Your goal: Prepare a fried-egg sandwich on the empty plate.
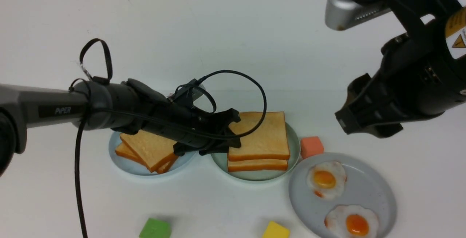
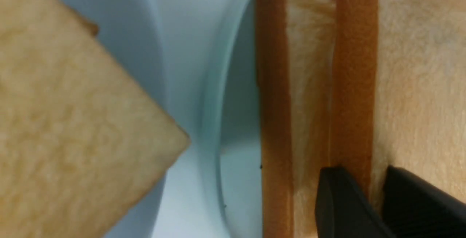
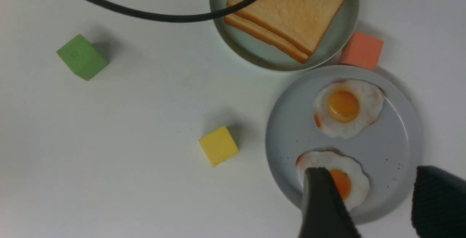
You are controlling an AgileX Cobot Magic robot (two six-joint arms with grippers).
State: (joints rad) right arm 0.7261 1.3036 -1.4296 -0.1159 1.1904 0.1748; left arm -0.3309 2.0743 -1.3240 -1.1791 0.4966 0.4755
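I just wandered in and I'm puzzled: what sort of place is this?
Probably a robot test bench, not a kitchen: a plain white tabletop, toy fried eggs on a round grey plate, and a black jointed robot arm.

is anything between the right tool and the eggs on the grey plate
Nothing visible. The right tool hangs open above the grey plate, its fingers framing the nearer egg in the wrist view. The orange block sits beside the rim, clear of the path.

I get bright, even light on the white counter [image 1: 218,201], soft shadows; my left wrist view is blurred.
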